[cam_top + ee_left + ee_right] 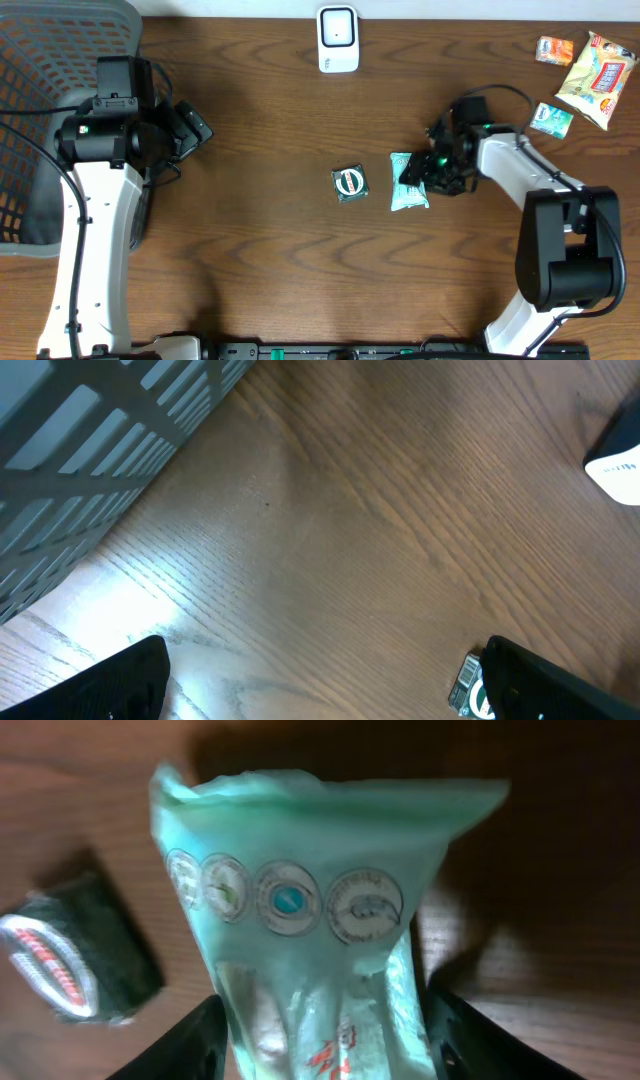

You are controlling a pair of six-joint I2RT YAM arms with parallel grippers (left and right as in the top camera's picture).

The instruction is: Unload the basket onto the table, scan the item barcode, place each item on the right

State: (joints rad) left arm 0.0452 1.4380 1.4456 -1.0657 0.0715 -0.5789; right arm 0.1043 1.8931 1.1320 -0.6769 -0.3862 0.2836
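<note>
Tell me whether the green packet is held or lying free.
Held: the right gripper has a finger on each side of the green packet, which narrows between them.

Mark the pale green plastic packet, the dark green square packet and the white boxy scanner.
pale green plastic packet [300, 970]: right wrist view, on its printed front.
dark green square packet [349, 184]: overhead view, on its centre.
white boxy scanner [338, 38]: overhead view, on its face.

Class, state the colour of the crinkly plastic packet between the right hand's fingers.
Pale mint-green plastic packet, clearest in the right wrist view.
</note>
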